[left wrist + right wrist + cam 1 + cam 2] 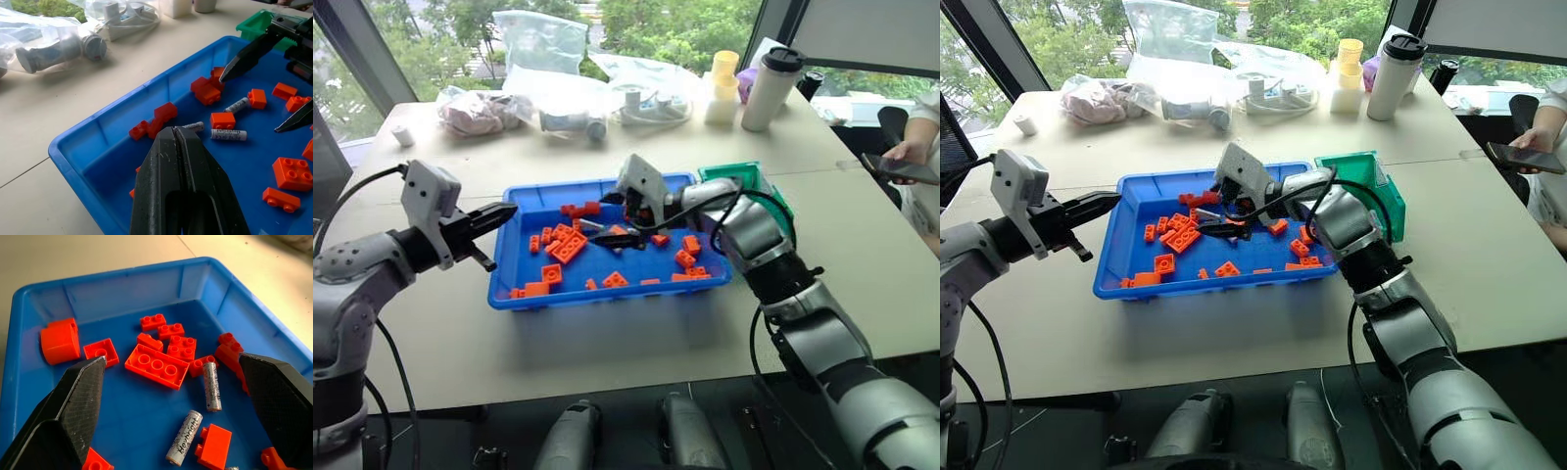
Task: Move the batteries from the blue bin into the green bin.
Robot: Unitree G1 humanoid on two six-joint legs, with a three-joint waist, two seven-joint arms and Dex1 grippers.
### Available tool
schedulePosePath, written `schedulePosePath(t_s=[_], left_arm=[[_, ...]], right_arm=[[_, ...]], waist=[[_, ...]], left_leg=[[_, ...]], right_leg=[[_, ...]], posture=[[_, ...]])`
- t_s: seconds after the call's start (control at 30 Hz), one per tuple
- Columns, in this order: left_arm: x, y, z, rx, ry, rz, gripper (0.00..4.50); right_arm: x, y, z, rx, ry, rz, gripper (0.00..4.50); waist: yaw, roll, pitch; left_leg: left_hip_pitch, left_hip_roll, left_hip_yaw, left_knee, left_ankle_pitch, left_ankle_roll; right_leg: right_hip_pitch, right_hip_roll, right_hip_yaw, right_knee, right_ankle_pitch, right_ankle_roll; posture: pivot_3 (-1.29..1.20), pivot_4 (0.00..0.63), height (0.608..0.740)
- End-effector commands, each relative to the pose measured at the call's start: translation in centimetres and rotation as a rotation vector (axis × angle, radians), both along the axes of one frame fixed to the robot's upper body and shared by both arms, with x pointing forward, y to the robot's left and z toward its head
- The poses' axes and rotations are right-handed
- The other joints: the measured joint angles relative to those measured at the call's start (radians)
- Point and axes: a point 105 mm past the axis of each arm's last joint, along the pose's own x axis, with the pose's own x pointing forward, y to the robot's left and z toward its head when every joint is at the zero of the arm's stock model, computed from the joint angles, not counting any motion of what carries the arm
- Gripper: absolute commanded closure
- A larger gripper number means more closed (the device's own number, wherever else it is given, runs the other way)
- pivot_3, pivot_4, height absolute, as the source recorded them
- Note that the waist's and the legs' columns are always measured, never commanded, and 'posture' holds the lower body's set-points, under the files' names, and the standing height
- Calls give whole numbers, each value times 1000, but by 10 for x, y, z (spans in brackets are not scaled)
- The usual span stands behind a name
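Right claw (171, 396): spread wide over the middle of the blue bin (509, 284), holding nothing; in the right wrist view its two black fingers (73, 406) stand far apart with batteries between them below.
Left claw (499, 217): pinched shut and empty, at the left edge of the blue bin in the head views, pointing toward the frame's centre.
Batteries (212, 386): silvery-white cylinders lying flat on the blue bin's floor among the orange bricks (157, 365); the right wrist view shows two, one beside a small orange brick, the other near the long brick. The left wrist view shows three (228, 134) close together near the bin's middle.
Blue bin: centre of the head views, on the pale counter (607, 343).
Green bin (1383, 191): just right of the blue bin's upper right corner, partly hidden by the right arm; whether anything lies inside cannot be told.
Orange bricks: scattered across the blue bin's floor.
Upper frame: clear plastic bags (538, 44), a white tumbler with a dark lid (769, 88) and a yellow cup (724, 67) on the counter's far side.
Right edge: a person's hand (906, 155) holding a phone.
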Motion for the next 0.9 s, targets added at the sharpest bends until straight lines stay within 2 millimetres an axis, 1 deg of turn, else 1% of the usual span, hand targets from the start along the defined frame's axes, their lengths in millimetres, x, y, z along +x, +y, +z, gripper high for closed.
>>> schedulePosePath(t_s=[0.03,0.13,0.27,0.4,0.5,0.6,0.67,0.7,0.9], left_arm=[[-6,-2,15,6,-73,2,4500],[-6,-3,14,-6,-83,25,4500],[-11,-6,10,-7,-79,27,4500],[-11,-1,11,-2,-93,62,4500],[-14,-3,10,2,-92,62,4500],[-14,-2,8,15,-93,74,4500],[-14,-2,11,14,-99,74,4500],[-14,-2,12,13,-101,72,4500],[-9,0,16,20,-117,83,4500]], right_arm=[[17,9,2,-41,-64,-15,57],[28,17,-6,-62,-59,-52,57],[40,26,-8,-89,-75,-119,57],[44,25,-15,-151,-101,-120,57],[45,26,-19,-167,-99,-133,57],[43,32,-23,-181,-99,-120,57],[41,36,-26,-190,-103,-118,561],[41,37,-26,-191,-104,-121,926],[44,44,-22,-167,-110,-165,3896]], waist=[[-1,0,0],[-5,0,0],[-10,0,0],[-8,0,0],[-8,0,0],[-8,0,0],[-9,0,0],[-10,0,0],[-9,0,0]], left_leg=[[0,0,0,0,0,0],[1,1,0,-1,0,0],[1,1,1,-3,1,-3],[0,1,0,-3,2,-3],[0,1,0,-3,1,-2],[0,1,0,-3,1,-2],[0,1,0,-3,1,-2],[0,1,0,-3,1,-2],[0,1,0,-3,1,-3]], right_leg=[[0,0,0,0,0,0],[-1,0,0,2,0,0],[-4,0,2,3,0,0],[-4,1,2,3,0,0],[-4,1,2,3,0,0],[-4,1,2,3,0,0],[-4,2,2,4,0,0],[-4,2,2,4,0,0],[-4,2,2,4,0,0]], posture=[[0,150,740],[0,150,740],[0,150,740],[0,150,740],[0,150,740],[0,150,740],[0,150,740],[0,150,740],[0,150,740]])
